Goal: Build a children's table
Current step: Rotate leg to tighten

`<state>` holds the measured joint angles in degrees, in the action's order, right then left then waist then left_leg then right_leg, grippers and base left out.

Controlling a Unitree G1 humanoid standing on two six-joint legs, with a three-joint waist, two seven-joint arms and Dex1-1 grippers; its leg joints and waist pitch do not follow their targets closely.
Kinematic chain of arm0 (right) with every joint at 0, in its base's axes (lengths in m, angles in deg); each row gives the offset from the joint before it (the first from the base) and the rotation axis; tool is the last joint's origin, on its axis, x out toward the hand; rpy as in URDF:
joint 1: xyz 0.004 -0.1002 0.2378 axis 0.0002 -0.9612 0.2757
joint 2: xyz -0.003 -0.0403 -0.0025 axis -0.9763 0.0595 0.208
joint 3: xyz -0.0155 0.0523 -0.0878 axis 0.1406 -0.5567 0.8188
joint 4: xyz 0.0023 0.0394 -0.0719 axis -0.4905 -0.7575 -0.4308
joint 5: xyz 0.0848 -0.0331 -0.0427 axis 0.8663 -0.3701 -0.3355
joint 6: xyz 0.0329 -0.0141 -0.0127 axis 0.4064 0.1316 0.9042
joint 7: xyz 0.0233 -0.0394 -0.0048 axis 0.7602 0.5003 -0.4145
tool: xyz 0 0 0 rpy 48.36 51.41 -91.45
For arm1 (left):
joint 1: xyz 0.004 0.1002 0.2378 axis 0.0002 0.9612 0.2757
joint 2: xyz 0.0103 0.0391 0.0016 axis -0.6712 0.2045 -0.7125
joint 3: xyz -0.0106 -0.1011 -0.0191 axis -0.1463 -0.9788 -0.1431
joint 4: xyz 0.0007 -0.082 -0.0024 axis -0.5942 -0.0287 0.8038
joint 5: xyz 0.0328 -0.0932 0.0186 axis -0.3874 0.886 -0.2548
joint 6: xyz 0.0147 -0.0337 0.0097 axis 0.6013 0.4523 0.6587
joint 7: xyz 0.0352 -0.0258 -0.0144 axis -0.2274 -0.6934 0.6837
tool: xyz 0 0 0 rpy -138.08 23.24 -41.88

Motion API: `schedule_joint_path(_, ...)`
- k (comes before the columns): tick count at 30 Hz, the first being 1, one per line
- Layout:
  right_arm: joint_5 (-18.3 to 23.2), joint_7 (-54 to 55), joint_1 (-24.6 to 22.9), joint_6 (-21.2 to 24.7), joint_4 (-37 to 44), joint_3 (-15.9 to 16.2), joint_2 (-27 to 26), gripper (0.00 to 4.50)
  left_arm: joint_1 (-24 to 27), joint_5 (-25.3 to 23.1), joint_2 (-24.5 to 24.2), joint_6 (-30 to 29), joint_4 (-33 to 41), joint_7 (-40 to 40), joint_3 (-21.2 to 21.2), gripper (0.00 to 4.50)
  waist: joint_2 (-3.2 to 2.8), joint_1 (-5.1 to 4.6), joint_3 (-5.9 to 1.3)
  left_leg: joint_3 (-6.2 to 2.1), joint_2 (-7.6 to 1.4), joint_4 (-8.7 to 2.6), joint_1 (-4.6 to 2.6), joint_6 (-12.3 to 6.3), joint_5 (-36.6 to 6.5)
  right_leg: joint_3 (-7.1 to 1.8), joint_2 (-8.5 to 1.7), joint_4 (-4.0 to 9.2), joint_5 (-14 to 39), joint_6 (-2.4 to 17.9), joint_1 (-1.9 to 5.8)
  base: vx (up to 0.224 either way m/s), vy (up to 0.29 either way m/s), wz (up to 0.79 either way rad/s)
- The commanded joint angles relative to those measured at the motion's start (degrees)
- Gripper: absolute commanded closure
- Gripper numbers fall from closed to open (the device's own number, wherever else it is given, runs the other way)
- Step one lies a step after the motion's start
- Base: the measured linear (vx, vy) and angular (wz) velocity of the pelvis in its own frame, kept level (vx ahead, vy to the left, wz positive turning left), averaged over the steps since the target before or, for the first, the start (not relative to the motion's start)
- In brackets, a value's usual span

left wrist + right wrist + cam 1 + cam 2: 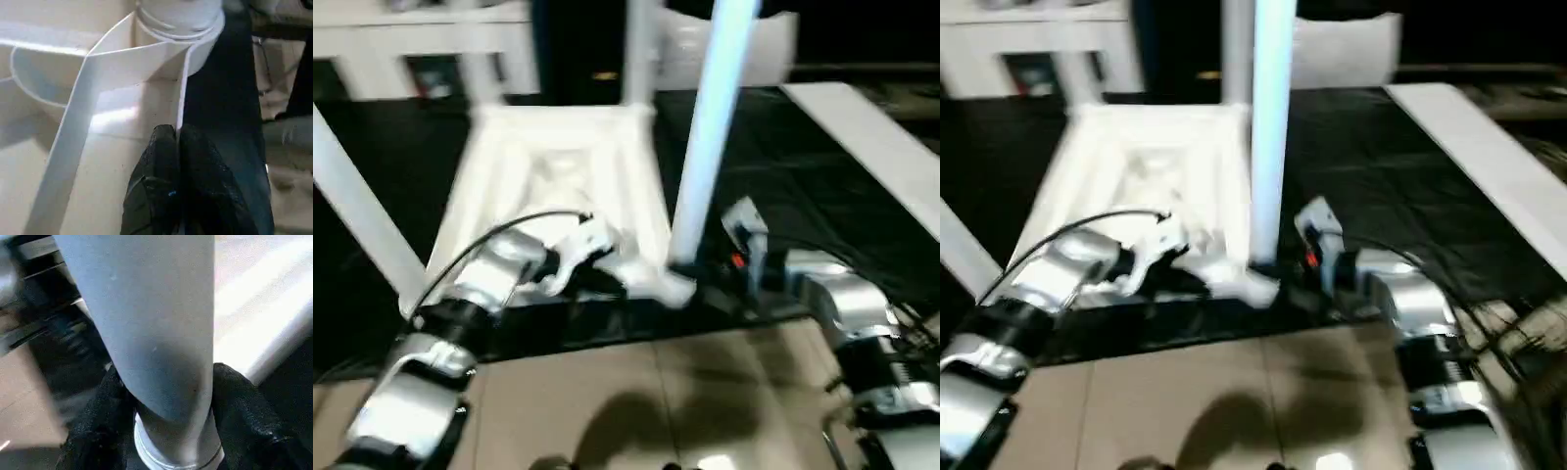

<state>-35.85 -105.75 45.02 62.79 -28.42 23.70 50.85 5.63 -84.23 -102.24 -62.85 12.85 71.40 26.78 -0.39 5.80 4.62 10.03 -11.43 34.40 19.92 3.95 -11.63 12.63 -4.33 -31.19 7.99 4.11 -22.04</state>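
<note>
Two claws grip: my left claw (177,147) pinches the tabletop (558,166) rim, my right claw (166,416) clasps the leg (710,127) base; light, stiff, slippery plastic.

Upright leg (710,127) blocks passage between both arms.

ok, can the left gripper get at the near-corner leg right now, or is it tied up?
Probably not: the left gripper is shut on the table top's rim, and the right gripper already clasps the leg at its base by the corner socket.
</note>
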Motion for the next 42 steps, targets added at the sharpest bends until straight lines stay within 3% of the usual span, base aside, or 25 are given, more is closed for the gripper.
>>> schedule_joint_path(1, -1.5, 11.4, 3.1, 5.7, -2.1, 1.0, -7.1, 2.53, -3.0, 0.8, 4.5, -2.5, -0.8, -8.1, -1.7, 4.5, 0.07, -0.4, -3.68, -1.67, -2.51, -3.53, -0.52, -2.1, -11.3, -2.82, -5.93, 6.8, 31.3, -5.6, 3.65, 0.0, 0.0, 0.0)
schedule_joint_path(2, -3.0, 16.4, 4.0, 5.1, -3.6, 0.3, -8.8, 2.53, -3.5, 0.1, 5.5, -3.5, -1.4, -11.2, -2.4, 4.5, -0.03, -1.41, -3.72, -2.02, -2.78, -3.45, 0.05, -1.96, -12.1, -2.32, -5.89, 6.85, 31.0, -6.6, 4.22, 0.0, 0.0, 0.0)
schedule_joint_path(3, -3.0, 16.6, 4.0, 5.1, -3.7, 0.3, -8.9, 2.53, -3.5, 0.1, 5.5, -3.6, -1.4, -11.3, -2.4, 4.5, -0.29, -1.65, -3.85, -2.24, -3.19, -3.43, 0.0, -1.92, -12.7, -2.2, -6.14, 6.74, 30.7, -6.9, 4.37, 0.0, 0.0, 0.0)
schedule_joint_path(4, -2.0, 19.7, 4.9, 3.8, -5.9, -1.2, -10.8, 2.53, -3.9, -0.3, 6.5, -4.3, -1.7, -13.9, -3.1, 4.5, -0.49, -2.26, -3.86, -2.47, -3.95, -3.65, -0.27, -2.5, -14.6, -2.49, -6.16, 6.6, 29.8, -7.3, 4.24, 0.0, 0.0, 0.0)
schedule_joint_path(5, -1.7, 21.1, 5.4, 2.9, -7.0, -1.8, -11.5, 2.19, -4.1, -0.5, 7.0, -4.3, -1.8, -15.0, -3.3, 4.5, -0.39, -2.56, -3.83, -2.28, -3.68, -3.54, -0.81, -2.56, -15.1, -2.86, -6.53, 6.72, 29.3, -6.6, 3.67, 0.0, 0.0, 0.0)
schedule_joint_path(7, -2.0, 21.8, 5.5, 2.4, -7.2, -1.8, -11.7, 1.99, -4.2, -0.7, 7.3, -4.5, -1.6, -15.6, -3.5, 4.5, -0.15, -2.55, -3.77, -1.72, -2.29, -3.41, -0.65, -3.03, -13.1, -2.86, -6.39, 6.87, 28.6, -6.2, 3.76, 0.0, 0.0, 0.0)
schedule_joint_path(10, -2.6, 21.5, 5.6, 0.2, -7.1, -1.7, -11.4, 1.75, -4.1, -1.1, 7.4, -4.7, -1.0, -15.8, -3.1, 4.5, -0.17, -2.35, -3.98, -1.77, -2.49, -3.66, -0.32, -3.99, -10.5, -3.22, -6.17, 6.16, 25.1, -5.2, 3.85, 0.0, 0.0, 0.0)
schedule_joint_path(12, -2.7, 20.2, 5.2, -0.5, -6.1, -2.4, -10.7, 1.52, -3.7, -1.3, 6.8, -3.5, -0.7, -15.1, -2.3, 4.5, -0.12, -2.26, -4.18, -1.92, -2.99, -3.78, -0.2, -4.6, -9.0, -3.74, -6.35, 5.33, 21.7, -3.4, 3.87, 0.0, 0.0, 0.0)
schedule_joint_path(16, -1.5, 14.4, 4.0, -4.0, -4.6, -3.3, -7.8, 1.08, -2.6, -2.2, 4.7, 0.3, -0.5, -12.1, -0.5, 4.5, -0.01, -1.65, -4.4, -1.68, -2.88, -3.73, 0.19, -5.85, -6.4, -4.37, -6.42, 4.33, 18.0, -1.4, 4.06, 0.0, 0.0, 0.0)
schedule_joint_path(18, -0.6, 10.5, 3.3, -6.2, -4.1, -3.6, -5.5, 0.99, -1.4, -2.0, 3.2, 3.7, 0.3, -8.4, 0.6, 4.5, 0.09, -1.34, -4.6, -1.67, -2.98, -3.64, 0.07, -6.16, -5.5, -4.52, -6.5, 3.99, 16.9, -0.7, 3.92, 0.0, 0.0, 0.0)
schedule_joint_path(19, 0.3, 7.0, 2.5, -7.4, -3.2, -3.7, -3.6, 0.93, -0.7, -1.6, 2.3, 7.0, 0.8, -5.8, 1.1, 4.5, 0.11, -1.24, -4.73, -1.62, -2.92, -3.57, 0.4, -6.51, -4.6, -4.62, -6.43, 3.56, 15.4, -0.4, 4.16, 0.0, 0.0, 0.0)
schedule_joint_path(22, 1.6, 1.0, 1.4, -9.3, -2.2, -3.5, -0.7, 0.59, 0.2, -1.2, 0.7, 10.4, 1.3, -1.6, 2.0, 4.5, 0.29, -0.04, -5.2, -1.55, -3.07, -3.26, 0.6, -8.08, -1.6, -4.73, -6.17, 2.63, 11.6, 0.0, 3.99, 0.0, 0.0, 0.0)
schedule_joint_path(23, 1.8, -5.7, 0.3, -10.2, -1.5, -2.3, 2.9, 0.51, 0.3, -1.2, -1.1, 12.8, 1.0, 2.0, 3.4, 4.5, 0.07, 0.52, -5.24, -1.48, -3.3, -3.15, 0.45, -8.65, -1.2, -4.77, -6.01, 2.42, 11.0, 0.3, 3.7, 0.0, 0.0, 0.0)
schedule_joint_path(26, 1.7, -11.5, -0.4, -10.7, -1.4, -0.9, 6.1, 0.15, 0.3, -1.4, -2.7, 15.0, 0.6, 5.7, 4.7, 4.5, 0.03, 1.52, -5.09, -1.33, -3.7, -3.23, 0.05, -8.24, -2.2, -4.85, -6.17, 2.66, 12.9, 0.7, 3.33, 0.0, 0.0, 0.0)
schedule_joint_path(29, 0.4, -15.7, -0.5, -13.2, -2.4, 1.1, 9.0, 0.15, 0.1, -2.1, -4.5, 17.3, 0.3, 9.4, 6.2, 4.5, 0.23, 2.49, -5.1, -1.09, -3.6, -3.38, -0.15, -6.39, -4.2, -4.98, -6.38, 3.14, 17.2, 0.2, 3.26, 0.0, 0.0, 0.0)
schedule_joint_path(30, 0.2, -17.0, -0.5, -13.7, -2.5, 1.6, 9.6, 0.15, 0.2, -2.4, -5.0, 17.9, 0.4, 10.5, 6.6, 4.5, 0.26, 2.6, -5.07, -1.08, -3.55, -3.41, -0.16, -6.21, -4.4, -4.96, -6.34, 3.23, 17.7, 0.1, 3.29, 0.0, 0.0, 0.0)
schedule_joint_path(31, 0.4, -18.9, -0.5, -14.1, -2.7, 2.1, 10.2, 0.15, 0.1, -2.7, -5.5, 19.0, 0.1, 11.5, 7.0, 4.5, 0.66, 2.66, -5.14, -1.0, -3.45, -3.43, -0.2, -6.01, -5.1, -4.93, -6.32, 3.4, 18.9, -0.3, 3.37, 0.0, 0.0, 0.0)
schedule_joint_path(32, 0.6, -20.1, -0.5, -14.3, -2.9, 2.4, 10.6, 0.15, 0.0, -2.9, -5.7, 19.7, -0.2, 12.0, 7.2, 4.5, 0.59, 2.84, -5.2, -1.01, -3.41, -3.43, -0.14, -5.89, -4.9, -4.97, -6.37, 3.31, 19.2, -0.6, 3.43, 0.0, 0.0, 0.0)
schedule_joint_path(35, 1.6, -24.3, -0.6, -15.0, -2.8, 3.2, 11.0, 0.48, 0.2, -2.7, -6.4, 20.7, 0.1, 14.4, 7.9, 4.5, 0.59, 3.14, -5.34, -0.98, -3.41, -3.36, -0.05, -6.06, -4.4, -4.94, -6.28, 3.31, 18.9, -1.0, 3.38, 0.0, 0.0, 0.0)
schedule_joint_path(36, 2.2, -25.8, -0.5, -14.7, -2.9, 3.3, 10.9, 0.48, 0.2, -2.7, -6.6, 21.2, 0.2, 15.2, 8.2, 4.5, 0.87, 3.15, -5.52, -1.0, -3.5, -3.32, -0.06, -5.99, -4.1, -4.96, -6.29, 3.2, 18.7, -1.0, 3.46, 0.0, 0.0, 0.0)
schedule_joint_path(39, 3.3, -28.7, -0.3, -13.4, -2.9, 4.1, 10.7, 0.74, 0.4, -3.0, -7.1, 22.2, 0.5, 16.3, 8.9, 4.5, 0.73, 3.57, -5.62, -1.02, -3.57, -3.24, 0.0, -6.4, -3.2, -4.95, -6.22, 2.97, 17.8, -0.7, 3.33, 0.0, 0.0, 0.0)
schedule_joint_path(42, 2.8, -29.0, 0.3, -15.2, -5.0, 5.2, 9.4, 0.92, 0.4, -2.9, -7.1, 22.9, 0.1, 16.8, 8.9, 4.5, 0.73, 3.87, -5.66, -1.02, -3.68, -3.27, -0.13, -5.97, -3.1, -4.97, -6.37, 3.03, 18.2, -0.4, 3.22, 0.0, 0.0, 0.0)
